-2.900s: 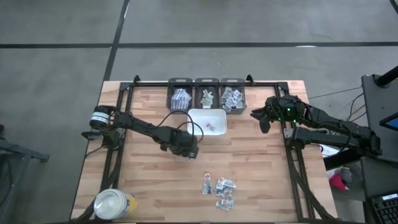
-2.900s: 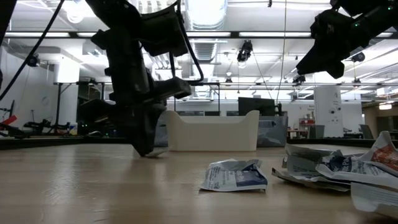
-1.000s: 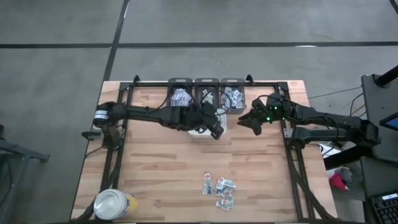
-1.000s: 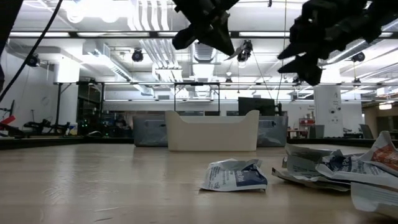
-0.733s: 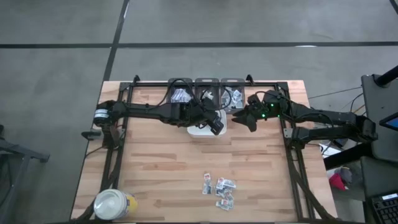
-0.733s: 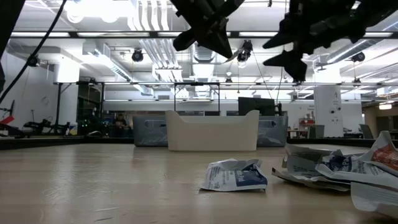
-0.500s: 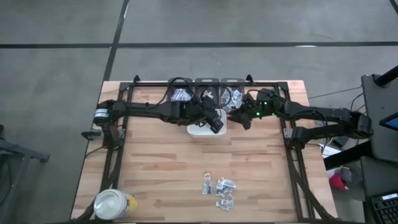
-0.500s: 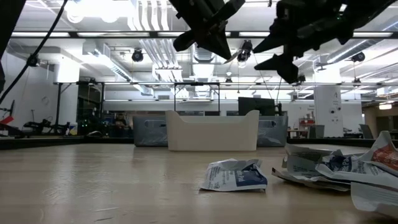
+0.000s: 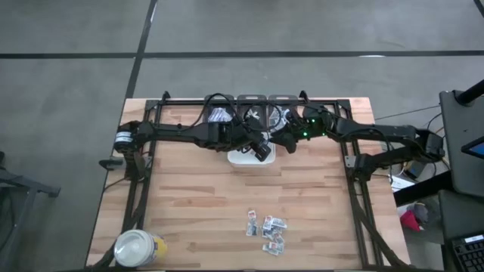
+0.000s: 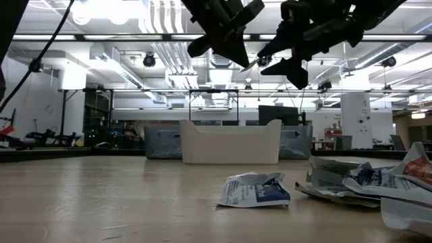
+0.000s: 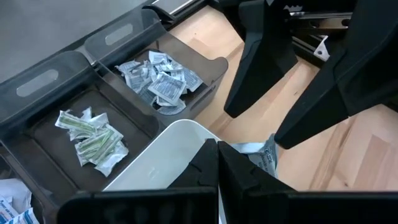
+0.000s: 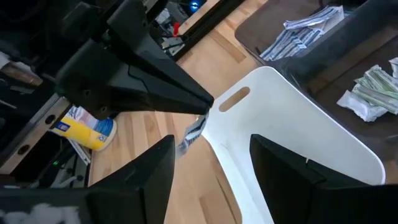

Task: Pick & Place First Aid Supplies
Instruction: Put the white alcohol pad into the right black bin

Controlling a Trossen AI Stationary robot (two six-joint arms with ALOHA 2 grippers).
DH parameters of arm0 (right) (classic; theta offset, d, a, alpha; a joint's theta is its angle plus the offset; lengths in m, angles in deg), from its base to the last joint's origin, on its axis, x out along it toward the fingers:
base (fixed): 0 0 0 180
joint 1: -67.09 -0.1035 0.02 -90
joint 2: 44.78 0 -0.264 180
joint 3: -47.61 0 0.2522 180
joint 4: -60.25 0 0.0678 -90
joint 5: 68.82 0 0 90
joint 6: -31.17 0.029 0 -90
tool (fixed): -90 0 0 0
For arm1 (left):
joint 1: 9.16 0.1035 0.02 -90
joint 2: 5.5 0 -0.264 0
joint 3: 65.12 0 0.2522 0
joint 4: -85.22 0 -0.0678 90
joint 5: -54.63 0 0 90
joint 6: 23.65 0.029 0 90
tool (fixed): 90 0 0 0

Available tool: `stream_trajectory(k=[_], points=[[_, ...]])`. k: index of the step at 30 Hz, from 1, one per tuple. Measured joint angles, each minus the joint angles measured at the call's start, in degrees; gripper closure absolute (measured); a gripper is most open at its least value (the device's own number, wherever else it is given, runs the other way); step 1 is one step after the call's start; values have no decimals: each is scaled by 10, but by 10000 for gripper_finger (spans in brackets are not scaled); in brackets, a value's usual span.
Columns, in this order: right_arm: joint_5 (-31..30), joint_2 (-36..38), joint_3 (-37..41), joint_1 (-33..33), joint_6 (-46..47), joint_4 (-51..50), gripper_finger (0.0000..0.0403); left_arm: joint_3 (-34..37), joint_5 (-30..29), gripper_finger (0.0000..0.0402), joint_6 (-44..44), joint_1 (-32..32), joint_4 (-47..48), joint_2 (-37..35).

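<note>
My left gripper point(image 9: 262, 148) hangs above the white tray point(image 9: 243, 158), shut on a small white first aid packet point(image 12: 194, 132). My right gripper point(image 9: 284, 140) stands open just to its right, over the tray's right end. Its fingers point(image 12: 152, 177) point at the packet and touch nothing. In the low view both grippers, left point(image 10: 237, 48) and right point(image 10: 283, 59), hang high above the tray point(image 10: 229, 143). More first aid supplies point(image 9: 267, 230) lie loose on the wood near the front edge. My left gripper pinches the packet's upper edge point(image 12: 203, 118) between its two fingertips point(image 12: 198, 103). The fingers slant down toward the table's right. The packet hangs below them, clear of the tray; its lower part point(image 11: 263, 155) shows past the fingertips.
Three dark bins stand along the far edge behind the tray: one with striped packets point(image 9: 218, 115), one with green packets point(image 11: 93, 142), one with white packets point(image 11: 163, 76). A yellow jar with a white lid point(image 9: 137, 248) stands at the near left corner.
My right gripper has swung toward the table's left, from beside the right frame rail to just beside my left gripper over the tray. My left gripper has risen from low by the tray to high above it with the packet.
</note>
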Motion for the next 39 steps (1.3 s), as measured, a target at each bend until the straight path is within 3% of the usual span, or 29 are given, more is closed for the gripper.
stream_trajectory(k=[18,24,32,39], points=[[-1,-20,-10,0,2,1,205,1,1,401,0,0,-30,0],[-1,-20,-10,0,-2,0,259,2,1,401,1,0,-54,0],[-1,-20,-9,0,-25,0,382,4,1,401,9,1,-53,0],[-1,-20,-9,0,-28,0,394,4,1,387,69,3,-53,0]])
